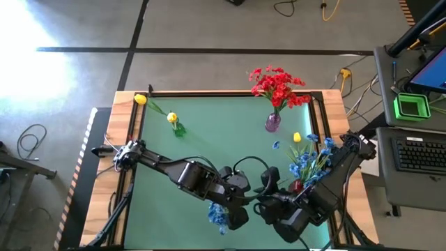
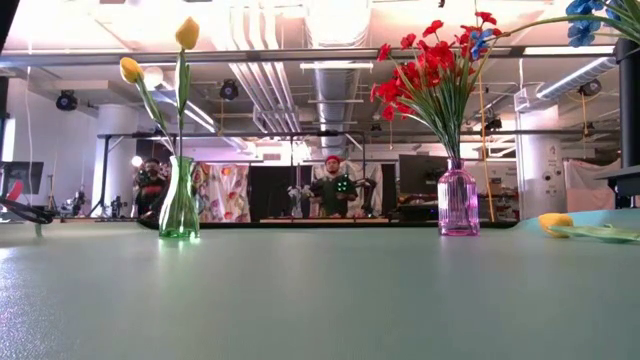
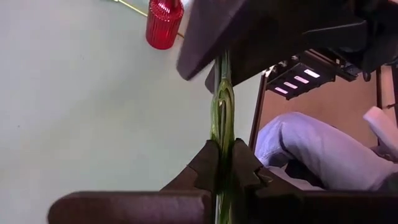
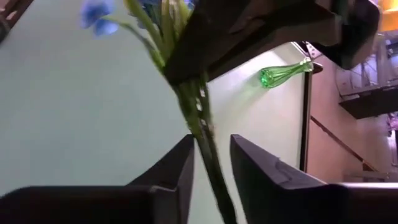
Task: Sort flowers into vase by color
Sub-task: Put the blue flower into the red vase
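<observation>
Now over at the near edge of the bench (image 1: 209, 150), with the left end effector (image 3: 224, 155): pressed together on a bundle of thin green stems, clamped tight, no gap showing. Carrying the blue flowers (image 1: 217, 213) on those stems, blossoms hanging out past the dark arm in the high view.

Right alongside, facing it, the right end effector (image 4: 211, 146): fingers (image 4: 180, 165) apart, standing either side of the same green stems, a sliver of daylight showing on one side, not yet clamped.

Further back on the green surface, looking at the green vase (image 1: 178, 130): upright, holding two yellow tulips (image 2: 186, 33) on tall stems. Well apart from it, towards the right, the purple vase (image 1: 272, 123): upright too, packed with red flowers (image 1: 277, 86).

Down on the bench near the purple vase, lying flat: one loose yellow flower (image 1: 297, 137). More blue flowers (image 1: 306, 160) upright in a red vase by the right arm.

Seen from the left wrist, a red vase (image 3: 164, 22) standing on the green surface, and a person's leg in blue jeans (image 3: 311, 149) beyond the bench edge.
</observation>
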Controlling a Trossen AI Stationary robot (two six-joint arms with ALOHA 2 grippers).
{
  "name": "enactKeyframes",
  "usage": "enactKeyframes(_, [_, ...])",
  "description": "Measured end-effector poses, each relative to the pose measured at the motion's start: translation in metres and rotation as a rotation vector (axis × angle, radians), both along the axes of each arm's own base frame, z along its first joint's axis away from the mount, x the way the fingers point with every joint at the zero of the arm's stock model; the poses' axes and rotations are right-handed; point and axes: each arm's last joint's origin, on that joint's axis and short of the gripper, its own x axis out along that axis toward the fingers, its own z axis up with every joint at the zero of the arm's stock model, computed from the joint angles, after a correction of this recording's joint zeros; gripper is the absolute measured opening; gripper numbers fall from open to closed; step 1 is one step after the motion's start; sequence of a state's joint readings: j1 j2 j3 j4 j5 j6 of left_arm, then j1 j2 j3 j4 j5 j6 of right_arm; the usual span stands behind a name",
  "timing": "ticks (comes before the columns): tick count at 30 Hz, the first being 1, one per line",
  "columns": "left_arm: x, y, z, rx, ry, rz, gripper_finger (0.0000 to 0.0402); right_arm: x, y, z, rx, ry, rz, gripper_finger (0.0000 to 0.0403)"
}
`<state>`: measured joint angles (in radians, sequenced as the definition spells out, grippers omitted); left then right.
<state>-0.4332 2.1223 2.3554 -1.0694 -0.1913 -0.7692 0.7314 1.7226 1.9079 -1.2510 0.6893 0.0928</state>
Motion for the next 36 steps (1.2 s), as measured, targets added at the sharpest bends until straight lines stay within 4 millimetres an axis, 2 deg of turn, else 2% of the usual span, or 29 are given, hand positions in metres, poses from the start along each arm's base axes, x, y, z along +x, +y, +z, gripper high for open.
enactKeyframes(7, [0.000, 0.000, 0.000, 0.013, -0.007, -0.005, 0.0002, 0.001, -0.001, -0.001, 0.002, 0.028, 0.026, 0.0019])
enactKeyframes(12, [0.000, 0.000, 0.002, 0.043, -0.020, -0.046, 0.0038, 0.001, -0.001, -0.001, 0.010, 0.031, 0.030, 0.0015])
enactKeyframes(20, [-0.008, 0.004, 0.017, 0.126, -0.082, -0.154, 0.0158, 0.001, -0.002, 0.001, 0.017, 0.024, 0.018, 0.0014])
enactKeyframes(24, [-0.017, 0.007, 0.028, 0.160, -0.094, -0.186, 0.0197, -0.006, -0.007, 0.009, 0.019, 0.031, 0.011, 0.0014])
enactKeyframes(31, [-0.033, 0.015, 0.053, 0.227, -0.178, -0.194, 0.0217, -0.018, -0.015, 0.030, 0.068, 0.008, -0.018, 0.0013])
enactKeyframes(36, [-0.058, 0.024, 0.084, 0.309, -0.276, -0.182, 0.0216, -0.027, -0.020, 0.048, 0.137, -0.024, -0.016, 0.0013])
